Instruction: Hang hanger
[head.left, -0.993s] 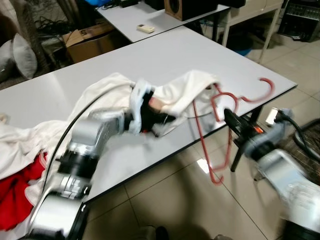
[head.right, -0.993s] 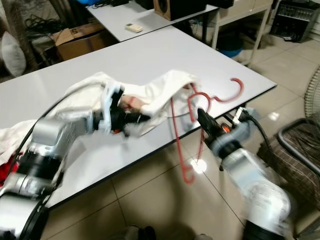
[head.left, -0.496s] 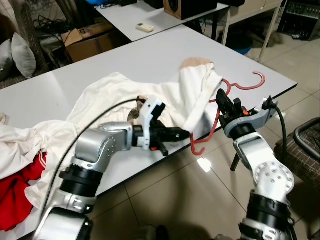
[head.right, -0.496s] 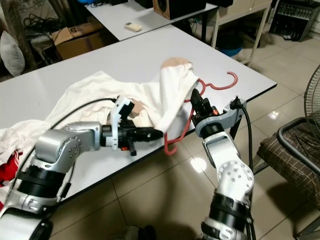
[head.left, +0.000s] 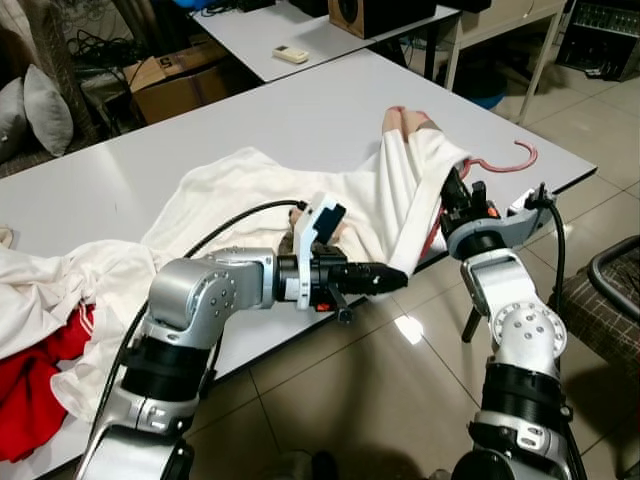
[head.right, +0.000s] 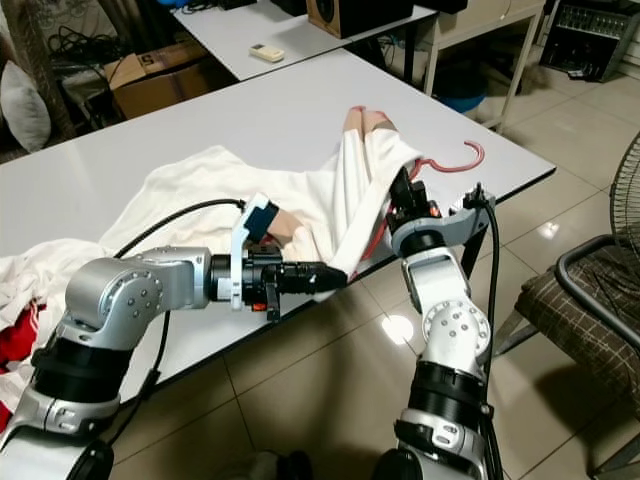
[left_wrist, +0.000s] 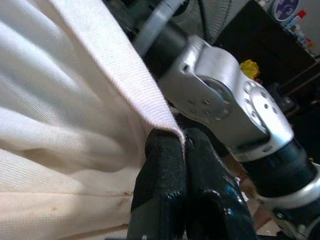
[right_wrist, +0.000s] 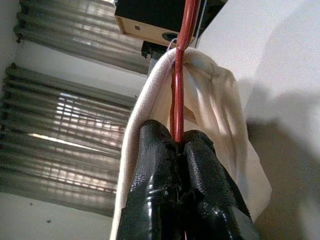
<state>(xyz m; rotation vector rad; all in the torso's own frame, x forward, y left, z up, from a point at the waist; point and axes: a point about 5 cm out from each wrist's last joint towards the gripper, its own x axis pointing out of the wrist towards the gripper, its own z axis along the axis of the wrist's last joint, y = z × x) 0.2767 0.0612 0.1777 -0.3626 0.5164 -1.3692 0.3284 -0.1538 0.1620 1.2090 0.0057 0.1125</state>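
A white garment (head.left: 260, 185) lies spread on the grey table (head.left: 130, 160), and one end is draped over a red hanger (head.left: 510, 160) at the table's front right edge. The hanger's hook is held above the tabletop, and its body is mostly hidden under the cloth. My right gripper (head.left: 452, 190) is shut on the red hanger (right_wrist: 179, 75) just below the cloth. My left gripper (head.left: 395, 278) hovers off the table's front edge, shut on the garment's hem (left_wrist: 165, 122) close to the right arm.
A red cloth (head.left: 35, 385) and more white laundry lie at the table's left end. Behind stand a second table with a remote (head.left: 292, 57), a cardboard box (head.left: 180, 80) and a speaker. A chair (head.left: 610, 300) stands on the tiled floor at the right.
The right gripper has carried the hanger up and further under the garment. The left gripper has slid right along the table edge, pulling the hem toward the hanger.
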